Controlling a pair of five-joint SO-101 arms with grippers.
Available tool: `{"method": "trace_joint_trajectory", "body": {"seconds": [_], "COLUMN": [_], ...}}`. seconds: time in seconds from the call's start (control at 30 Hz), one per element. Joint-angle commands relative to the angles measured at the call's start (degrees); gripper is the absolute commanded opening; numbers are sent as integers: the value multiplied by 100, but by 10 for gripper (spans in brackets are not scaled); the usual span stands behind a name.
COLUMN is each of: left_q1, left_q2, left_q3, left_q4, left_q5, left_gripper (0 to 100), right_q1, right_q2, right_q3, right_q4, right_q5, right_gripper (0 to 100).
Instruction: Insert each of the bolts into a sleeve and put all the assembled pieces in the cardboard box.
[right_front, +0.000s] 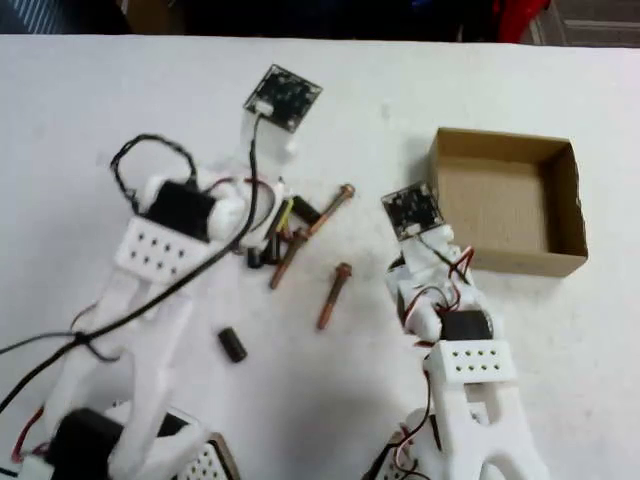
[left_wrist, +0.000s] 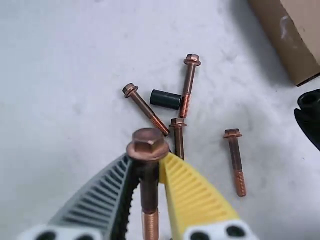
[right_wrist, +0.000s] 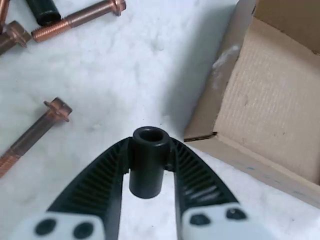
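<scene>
My left gripper (left_wrist: 148, 159) is shut on a copper bolt (left_wrist: 148, 180), held just under its hex head between the grey and yellow fingers. Below it on the white table lie several loose bolts (left_wrist: 146, 109) and a black sleeve (left_wrist: 165, 99). A black sleeve (right_wrist: 149, 161) stands upright in my right gripper (right_wrist: 149, 150), which is shut on it, its open bore facing the camera. The cardboard box (right_wrist: 270, 100) sits just beside that gripper. In the high view the box (right_front: 510, 200) is at the right, with the right arm (right_front: 440, 300) just left of it.
Another bolt (right_front: 333, 295) lies alone between the two arms. A spare black sleeve (right_front: 232, 344) rests nearer the front, beside the left arm (right_front: 160, 250). A black cable (right_front: 150, 150) loops off the left arm. The other arm's dark gripper (left_wrist: 310, 120) shows nearby.
</scene>
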Motion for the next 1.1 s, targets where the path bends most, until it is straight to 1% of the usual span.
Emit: {"method": "trace_joint_trajectory", "body": {"seconds": [0.0, 0.13, 0.27, 0.4, 0.53, 0.67, 0.8, 1.03, 1.07], "left_q1": [-57, -189, -523, -813, -954, -963, -963, -963, -963], "left_q2": [-673, -1086, -1560, -2193, -2949, -3758, -4479, -5473, -5578], "left_q3": [132, 316, 686, 1284, 1978, 2646, 3174, 3982, 4053], "left_q4": [9, -35, -255, -615, -1081, -1486, -1670, -2180, -2286], "left_q5": [-158, -158, -158, -158, -158, -167, -149, -132, -18], "left_gripper": [21, 21, 21, 21, 21, 21, 21, 21, 21], "right_q1": [-286, -453, -602, -602, -629, -1007, -1253, -1851, -1956], "right_q2": [-136, -101, -101, -119, -110, -127, -136, -136, -136], "right_q3": [-62, -53, -44, -44, -44, 105, 193, 176, 158], "right_q4": [-119, -119, -119, -110, -101, -75, -75, -119, -119], "right_q5": [-53, -53, -44, -44, -18, -9, -9, -53, -53], "right_gripper": [17, 17, 17, 17, 17, 17, 17, 17, 17]}}
